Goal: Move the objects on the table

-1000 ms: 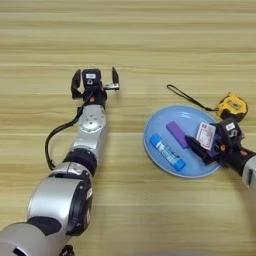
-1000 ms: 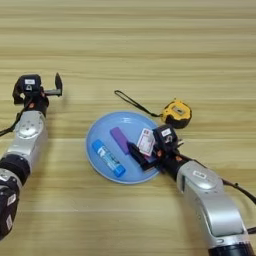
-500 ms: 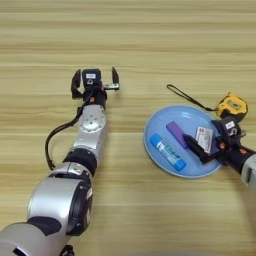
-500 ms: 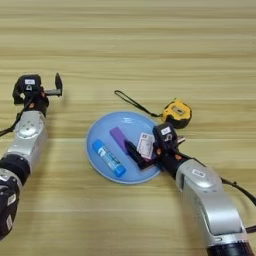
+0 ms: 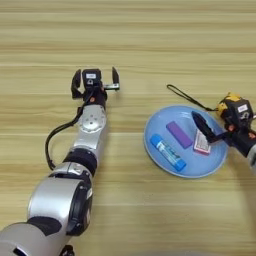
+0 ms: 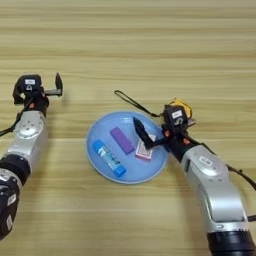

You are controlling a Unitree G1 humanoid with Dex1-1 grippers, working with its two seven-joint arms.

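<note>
Block [image 5: 179, 134] and tube [image 5: 168, 152] in plate [image 5: 156, 126]

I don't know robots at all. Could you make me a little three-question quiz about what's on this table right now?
1. Multiple choice: what lies inside the blue plate? A) only a purple block B) a purple block, a blue tube and a small red-and-white card C) nothing.
2. True or false: the tape measure sits on the plate.
3. Which gripper reaches over the plate?

Key:
1. B.
2. False; it lies on the table beside the plate's far right rim.
3. The right gripper, fingers open; the left gripper is off to the left, open and empty.
</note>
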